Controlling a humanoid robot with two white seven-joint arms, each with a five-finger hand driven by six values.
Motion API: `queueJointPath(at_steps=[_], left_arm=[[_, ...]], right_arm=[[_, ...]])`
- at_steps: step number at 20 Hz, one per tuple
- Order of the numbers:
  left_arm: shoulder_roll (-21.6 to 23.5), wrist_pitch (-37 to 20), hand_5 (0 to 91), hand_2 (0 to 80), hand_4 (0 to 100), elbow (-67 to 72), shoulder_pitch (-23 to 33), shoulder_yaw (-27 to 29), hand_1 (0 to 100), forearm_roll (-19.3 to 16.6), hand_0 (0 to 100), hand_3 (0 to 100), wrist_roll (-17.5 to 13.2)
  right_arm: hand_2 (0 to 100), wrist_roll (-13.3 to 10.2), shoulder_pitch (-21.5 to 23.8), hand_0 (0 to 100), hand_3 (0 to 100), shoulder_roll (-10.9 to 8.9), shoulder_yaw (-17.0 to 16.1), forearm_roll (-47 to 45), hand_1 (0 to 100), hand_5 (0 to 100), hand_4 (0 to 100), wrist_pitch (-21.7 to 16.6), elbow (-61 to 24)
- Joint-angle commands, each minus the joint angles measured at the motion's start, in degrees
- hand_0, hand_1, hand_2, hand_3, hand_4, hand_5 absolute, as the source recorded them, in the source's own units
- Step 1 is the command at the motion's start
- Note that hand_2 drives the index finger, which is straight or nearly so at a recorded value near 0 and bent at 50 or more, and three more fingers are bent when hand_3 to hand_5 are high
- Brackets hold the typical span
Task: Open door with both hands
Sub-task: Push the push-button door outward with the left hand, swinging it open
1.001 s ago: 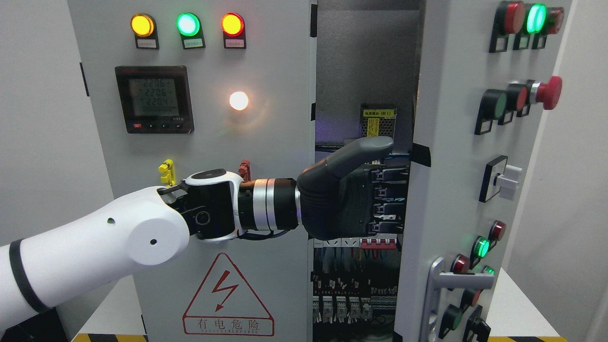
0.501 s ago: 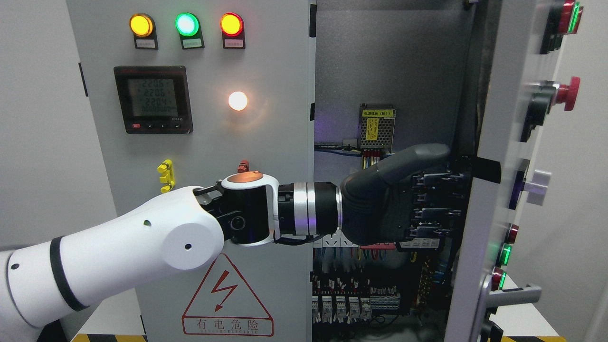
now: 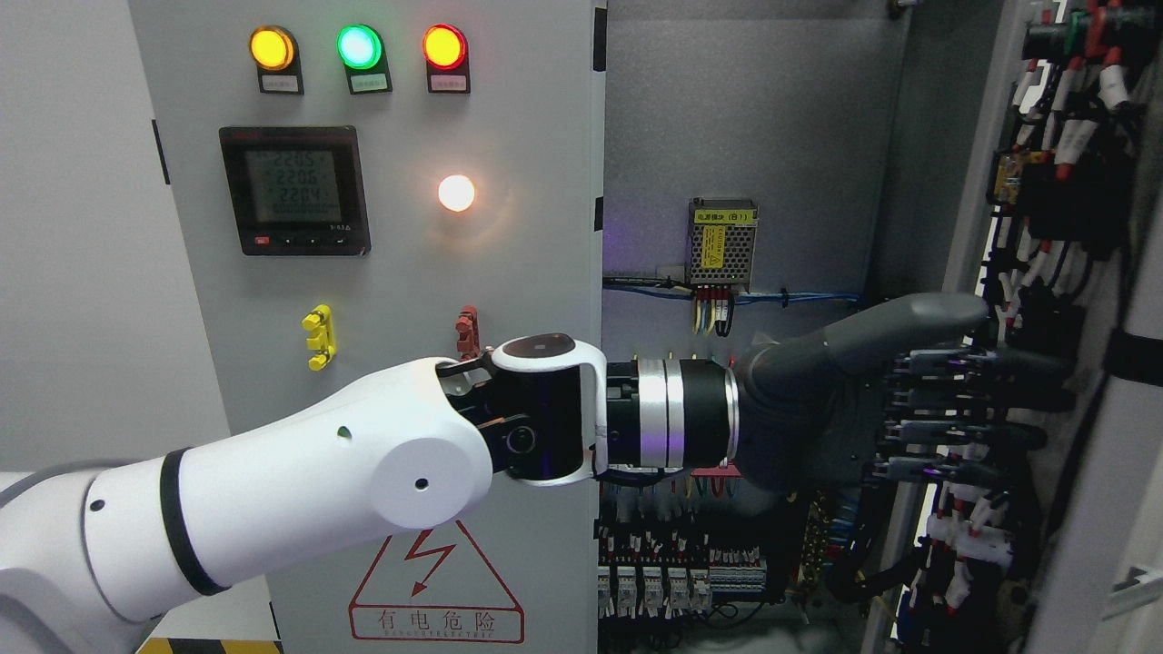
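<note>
Left robot hand [image 3: 909,400]: our arm comes in from the lower left and reaches across the cabinet; fingers [image 3: 963,400] stretched out flat against the inner side of the door, thumb on top, not gripping anything.
Right robot hand: can't see ours at all.
Door [image 3: 1072,272]: far right, swung wide open, so we're looking at its wired back side.
Cabinet inside [image 3: 745,109]: grey back panel, small power supply [image 3: 723,245], rows of breakers [image 3: 663,581] lower down.
Left panel [image 3: 509,136]: closed, with yellow, green and red lamps, a meter [image 3: 295,191], and a shock warning sign [image 3: 436,590].
</note>
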Motion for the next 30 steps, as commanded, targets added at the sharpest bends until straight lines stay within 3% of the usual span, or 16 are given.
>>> queueJointPath(at_steps=[1,6,10,13,19,23,30], left_arm=[[-8.6,-1.0,0.0,0.0,0,-0.2,-0.3,1.1,39,-0.2,12,0,2.9],[-11.5,-7.5,0.0,0.0,0,0.0,-0.3,0.4,39,-0.3,12,0,3.8],[-13.7,-7.7,0.0,0.0,0,0.0,-0.7,0.1,39,-0.2,12,0,3.8],[-15.1,-7.7,0.0,0.0,0,0.2,-0.7,-0.3,39,-0.1,12,0,6.2],[-17.0,-9.4,0.0,0.0,0,2.1,-0.6,-2.1,39,-0.1,12,0,6.5],[-17.3,-9.6,0.0,0.0,0,2.0,-0.5,-2.2,39,0.1,12,0,11.0],[-17.0,-9.6,0.0,0.0,0,2.0,-0.5,-2.2,39,0.1,12,0,11.1]], right_arm=[[0,0.0,0.0,12,0,0.0,0.0,0.0,39,0,0,0.0,0.0],[0,0.0,0.0,12,0,0.0,0.0,0.0,39,0,0,0.0,0.0],[0,0.0,0.0,12,0,0.0,0.0,0.0,39,0,0,0.0,0.0],[0,0.0,0.0,12,0,0.0,0.0,0.0,39,0,0,0.0,0.0],[0,0.0,0.0,12,0,0.0,0.0,0.0,39,0,0,0.0,0.0],[0,0.0,0.0,12,0,0.0,0.0,0.0,39,0,0,0.0,0.0],[0,0.0,0.0,12,0,0.0,0.0,0.0,39,0,0,0.0,0.0]])
